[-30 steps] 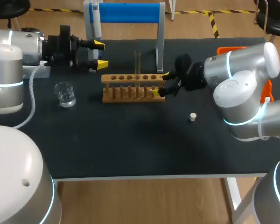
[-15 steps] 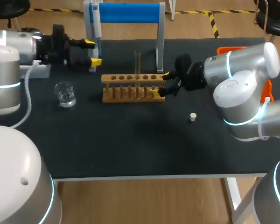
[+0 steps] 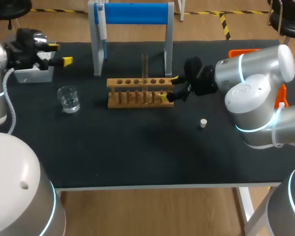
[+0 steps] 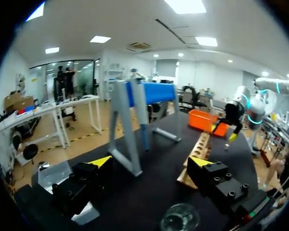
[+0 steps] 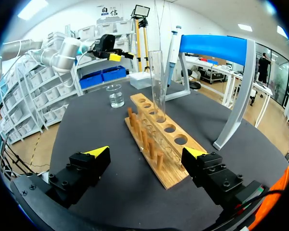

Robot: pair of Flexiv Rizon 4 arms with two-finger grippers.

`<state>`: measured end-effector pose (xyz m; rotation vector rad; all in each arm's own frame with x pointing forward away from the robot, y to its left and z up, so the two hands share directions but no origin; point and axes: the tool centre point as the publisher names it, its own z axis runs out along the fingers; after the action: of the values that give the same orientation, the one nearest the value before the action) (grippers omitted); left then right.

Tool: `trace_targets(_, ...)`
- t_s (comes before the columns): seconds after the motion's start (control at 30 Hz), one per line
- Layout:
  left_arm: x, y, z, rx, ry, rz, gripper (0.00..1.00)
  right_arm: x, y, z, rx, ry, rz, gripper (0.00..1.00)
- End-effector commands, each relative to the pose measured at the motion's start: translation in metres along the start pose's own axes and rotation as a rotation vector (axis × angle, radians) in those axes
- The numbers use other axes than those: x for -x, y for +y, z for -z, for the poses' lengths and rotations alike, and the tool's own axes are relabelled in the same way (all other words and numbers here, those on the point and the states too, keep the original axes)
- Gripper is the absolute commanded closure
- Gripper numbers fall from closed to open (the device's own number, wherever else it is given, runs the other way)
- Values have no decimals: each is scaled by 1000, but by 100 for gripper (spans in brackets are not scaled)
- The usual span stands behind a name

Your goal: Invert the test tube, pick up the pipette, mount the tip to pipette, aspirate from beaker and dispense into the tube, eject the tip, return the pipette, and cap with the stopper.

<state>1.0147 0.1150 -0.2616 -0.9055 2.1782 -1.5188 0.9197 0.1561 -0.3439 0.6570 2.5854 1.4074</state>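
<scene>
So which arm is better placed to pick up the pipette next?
Left, likely. The left claw is open and on the same side as the pipette, nothing between them. The right claw sits at the far end of the rack, farther from it.

Open worktop (image 3: 137, 157) fills the lower half of the frame, broken only by the small stopper (image 3: 203, 123) at centre right. Across the middle stands the wooden rack (image 3: 140, 92), with the test tube (image 3: 145, 66) rising upright from it. The right tool (image 3: 170, 88), fingers spread, blocks the rack's right end. Behind, the blue stand (image 3: 132, 14) and its hanging pipette (image 3: 102, 27) wall off the upper centre. A gap lies between the beaker (image 3: 69, 99) at left and the rack. The left tool (image 3: 60, 54), fingers apart, occupies the upper left.
</scene>
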Motion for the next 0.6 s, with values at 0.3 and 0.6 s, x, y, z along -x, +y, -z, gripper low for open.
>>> trace_targets(0.3, 50, 35, 30, 44, -248, 105, 0, 0, 0, 1, -1, 0, 0, 0)
trace_targets(0.6, 82, 51, 51, 85, -369, 157, 0, 0, 0, 1, -1, 0, 0, 0)
